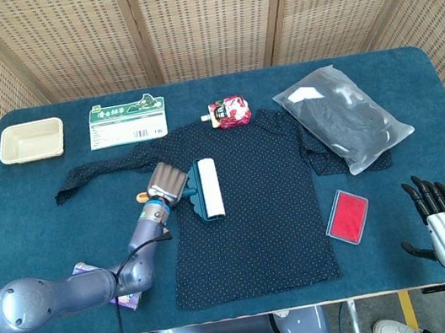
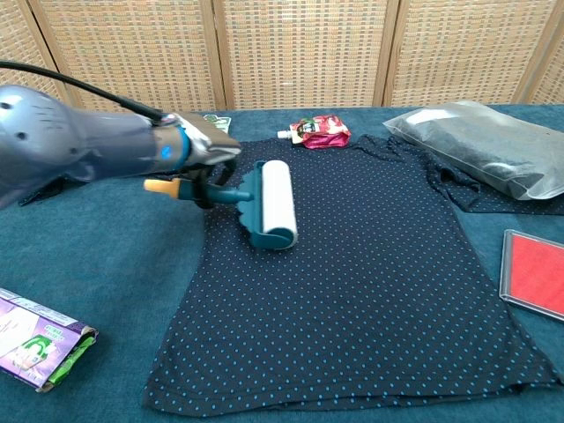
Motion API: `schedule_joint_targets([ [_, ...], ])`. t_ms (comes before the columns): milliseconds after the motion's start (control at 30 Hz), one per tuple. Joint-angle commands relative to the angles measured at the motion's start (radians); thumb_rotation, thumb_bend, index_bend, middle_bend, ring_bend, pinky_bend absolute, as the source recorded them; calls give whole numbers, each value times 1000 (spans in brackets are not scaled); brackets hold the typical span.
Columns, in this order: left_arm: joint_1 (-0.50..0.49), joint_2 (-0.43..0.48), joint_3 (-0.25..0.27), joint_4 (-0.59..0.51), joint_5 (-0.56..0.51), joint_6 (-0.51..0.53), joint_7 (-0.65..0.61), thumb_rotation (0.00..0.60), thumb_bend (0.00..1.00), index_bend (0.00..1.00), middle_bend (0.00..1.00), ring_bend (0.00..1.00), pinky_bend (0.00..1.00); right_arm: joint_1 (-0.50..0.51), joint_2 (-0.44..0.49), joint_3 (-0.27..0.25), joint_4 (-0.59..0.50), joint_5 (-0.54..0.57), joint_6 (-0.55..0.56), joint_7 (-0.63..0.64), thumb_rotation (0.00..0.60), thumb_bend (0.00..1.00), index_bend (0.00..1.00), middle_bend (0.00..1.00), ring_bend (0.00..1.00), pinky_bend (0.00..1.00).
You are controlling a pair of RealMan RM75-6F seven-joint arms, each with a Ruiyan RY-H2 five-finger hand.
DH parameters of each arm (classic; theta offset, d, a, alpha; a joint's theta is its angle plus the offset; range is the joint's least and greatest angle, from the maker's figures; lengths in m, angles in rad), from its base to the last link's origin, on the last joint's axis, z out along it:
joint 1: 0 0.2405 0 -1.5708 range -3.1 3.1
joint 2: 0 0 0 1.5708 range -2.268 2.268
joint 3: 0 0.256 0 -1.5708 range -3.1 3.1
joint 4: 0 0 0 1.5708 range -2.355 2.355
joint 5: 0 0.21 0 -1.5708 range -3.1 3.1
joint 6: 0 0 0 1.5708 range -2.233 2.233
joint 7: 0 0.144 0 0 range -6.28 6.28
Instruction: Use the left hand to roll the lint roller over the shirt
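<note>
Silver-grey and curled tight, our left hand (image 1: 168,181) clamps the lint roller (image 1: 207,189) by its handle, whose orange butt pokes out behind the fist in the chest view. We judge the grip low and sideways so that the drum lies flat on the cloth and can roll rather than drag. That drum rests on the upper left part of the shirt (image 1: 259,203), just inside the body's left edge and below the sleeve that trails toward the left. Our right hand (image 1: 441,215) hovers over the near right corner of the desk (image 1: 35,223) with its fingers apart, holding nothing, well away from the work as the task wants. Roller: a white sticky cylinder in a dark teal, scallop-edged frame, its axis running nearly front to back. Shirt: dark navy with small light blue dots, spread flat, collar toward the far side.
</note>
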Motion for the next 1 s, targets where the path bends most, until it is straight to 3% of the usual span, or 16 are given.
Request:
schedule_joint_targets([
  [33,-63,-71,-44,61,-78,0,63,600,508,859,878,733,677,0,1,2,3,4,-2,4,600,61,0,0,0,0],
  [300,-138,-166,-99,146,-212,-8,155,600,508,858,878,733,677,2,1,3,9,10,-8,10,600,61,0,0,0,0],
  [500,-150,-178,-109,143,-220,1,183,600,510,859,878,733,677,1,1,3,13,14,-8,15,600,60,0,0,0,0],
  [767,-101,-92,-82,45,-196,45,175,600,513,859,878,733,677,0,1,-4,3,-5,1,4,600,61,0,0,0,0],
  [1000,-5,57,-19,-152,-99,123,103,600,514,859,878,734,677,-3,-1,-17,-14,-34,16,-17,600,61,0,0,0,0],
])
